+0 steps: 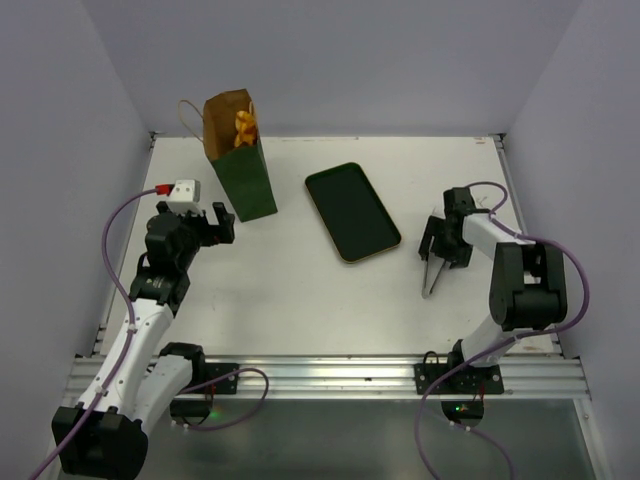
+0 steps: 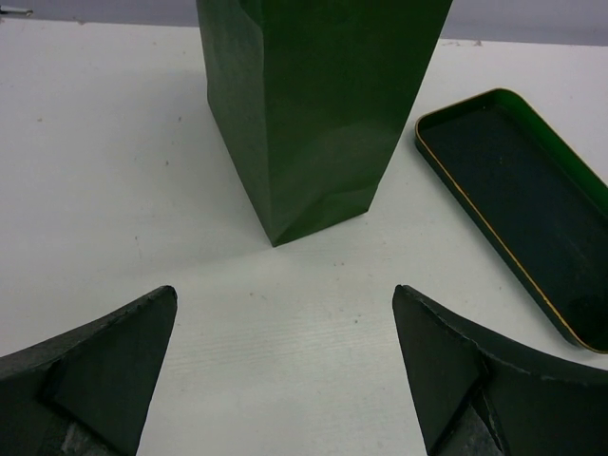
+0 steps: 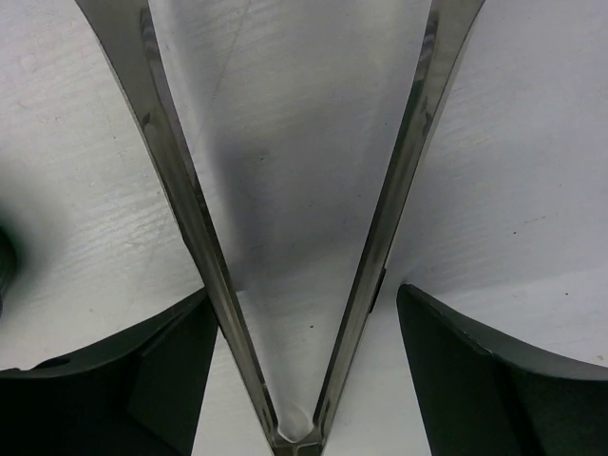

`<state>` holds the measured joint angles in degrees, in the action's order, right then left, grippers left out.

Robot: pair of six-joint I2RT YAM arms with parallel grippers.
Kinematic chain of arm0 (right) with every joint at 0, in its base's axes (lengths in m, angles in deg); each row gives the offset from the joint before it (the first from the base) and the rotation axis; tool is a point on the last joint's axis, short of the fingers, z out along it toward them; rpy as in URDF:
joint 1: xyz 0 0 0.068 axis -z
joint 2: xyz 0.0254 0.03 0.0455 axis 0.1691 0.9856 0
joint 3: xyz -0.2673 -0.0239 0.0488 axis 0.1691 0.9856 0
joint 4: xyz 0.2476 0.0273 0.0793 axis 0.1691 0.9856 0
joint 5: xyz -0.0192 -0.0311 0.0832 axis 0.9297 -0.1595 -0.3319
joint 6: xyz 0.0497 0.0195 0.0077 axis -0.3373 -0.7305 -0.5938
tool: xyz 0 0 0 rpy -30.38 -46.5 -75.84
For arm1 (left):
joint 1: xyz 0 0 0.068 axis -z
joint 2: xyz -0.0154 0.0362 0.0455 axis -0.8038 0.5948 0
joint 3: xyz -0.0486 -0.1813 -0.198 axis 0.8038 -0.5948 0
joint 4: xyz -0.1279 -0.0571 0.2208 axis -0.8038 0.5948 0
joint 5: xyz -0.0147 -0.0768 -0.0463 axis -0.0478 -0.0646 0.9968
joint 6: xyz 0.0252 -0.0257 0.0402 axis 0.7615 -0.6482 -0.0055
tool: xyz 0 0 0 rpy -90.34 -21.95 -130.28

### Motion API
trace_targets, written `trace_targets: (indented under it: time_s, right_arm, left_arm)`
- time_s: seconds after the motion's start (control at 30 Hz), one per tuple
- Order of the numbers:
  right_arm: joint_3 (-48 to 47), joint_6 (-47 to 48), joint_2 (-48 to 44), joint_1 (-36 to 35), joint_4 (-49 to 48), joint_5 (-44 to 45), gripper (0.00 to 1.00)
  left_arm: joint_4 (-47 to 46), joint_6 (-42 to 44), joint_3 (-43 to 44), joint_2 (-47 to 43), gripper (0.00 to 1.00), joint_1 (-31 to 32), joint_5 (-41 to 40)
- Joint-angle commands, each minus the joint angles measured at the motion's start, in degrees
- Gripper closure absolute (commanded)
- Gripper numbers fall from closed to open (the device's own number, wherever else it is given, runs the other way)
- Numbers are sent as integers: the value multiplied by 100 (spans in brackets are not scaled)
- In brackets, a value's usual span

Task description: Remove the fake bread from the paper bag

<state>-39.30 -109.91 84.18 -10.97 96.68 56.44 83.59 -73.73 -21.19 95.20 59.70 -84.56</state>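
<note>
Where grey walls (image 1: 330, 60) meet, white table (image 1: 300, 300) sits.

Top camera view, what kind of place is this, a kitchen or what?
Not a kitchen; it looks like a robot test cell. A bare white table stands walled in by plain panels, with two arms bolted to a metal rail at its near edge and only props on it: a paper bag, a tray and metal tongs.

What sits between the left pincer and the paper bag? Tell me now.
Nothing: the left wrist view shows only bare white table between the open left pincer and the upright green paper bag.
</note>
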Motion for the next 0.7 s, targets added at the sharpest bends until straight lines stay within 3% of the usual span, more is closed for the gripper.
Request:
trace_targets:
  time_s: [0.0,0.47,0.5,0.57,0.63,0.67]
  right_arm:
    - [-155,-113,10,44,-163,-246,22]
    - [-436,545,-7,97,-285,-387,69]
    - [-454,694,-78,97,-390,-396,75]
    - [-472,1238,-341,97,-549,-413,78]
    - [-524,2247,-639,97,-628,-719,82]
    - [-481,2555,-763,97,-768,-826,89]
  left_arm:
    - [-282,97,224,-38,0,40,85]
    - [-274,106,233,-266,0,40,59]
    - [-282,106,224,-310,0,40,68]
    - [-291,106,215,-398,0,40,120]
    - [-309,132,189,-451,0,40,182]
    - [-309,114,189,-503,0,40,191]
